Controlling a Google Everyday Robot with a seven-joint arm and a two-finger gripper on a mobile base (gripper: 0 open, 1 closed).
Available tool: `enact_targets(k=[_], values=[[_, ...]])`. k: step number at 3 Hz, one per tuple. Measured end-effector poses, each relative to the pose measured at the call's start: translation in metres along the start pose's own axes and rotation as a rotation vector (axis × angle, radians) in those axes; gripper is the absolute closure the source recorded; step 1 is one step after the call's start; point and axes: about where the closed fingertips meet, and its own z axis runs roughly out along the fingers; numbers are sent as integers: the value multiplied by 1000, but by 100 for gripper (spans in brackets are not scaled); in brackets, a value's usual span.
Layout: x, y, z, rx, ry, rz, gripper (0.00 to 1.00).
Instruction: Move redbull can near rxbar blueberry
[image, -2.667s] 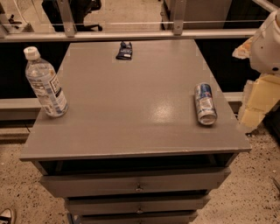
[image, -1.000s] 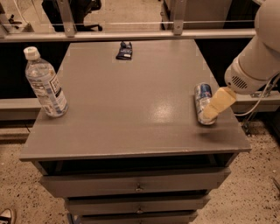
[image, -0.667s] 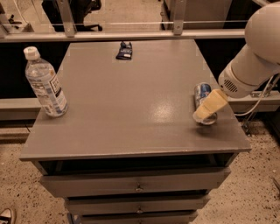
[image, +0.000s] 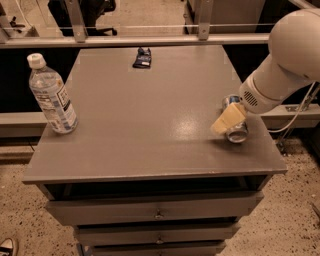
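The redbull can (image: 237, 132) lies on its side near the right edge of the grey table (image: 150, 115), its silver end facing the front. My gripper (image: 227, 120) is right over the can's middle, its pale fingers hiding most of the blue body. The rxbar blueberry (image: 142, 57), a small dark navy wrapper, lies at the far edge of the table, well away from the can and the gripper.
A clear plastic water bottle (image: 51, 95) with a white cap stands upright at the table's left edge. A metal railing (image: 150, 39) runs just behind the table. Drawers (image: 157, 212) sit under the tabletop. A cable (image: 300, 112) hangs to the right.
My arm has come in from the right and lowered. The gripper went from beside the table to directly over the can. The can, bar and bottle have not moved.
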Motion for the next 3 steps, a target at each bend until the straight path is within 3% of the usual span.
enact_targets(k=[2, 3], values=[[-3, 13, 7, -41, -1, 27, 65], [-11, 9, 0, -46, -40, 8, 87]])
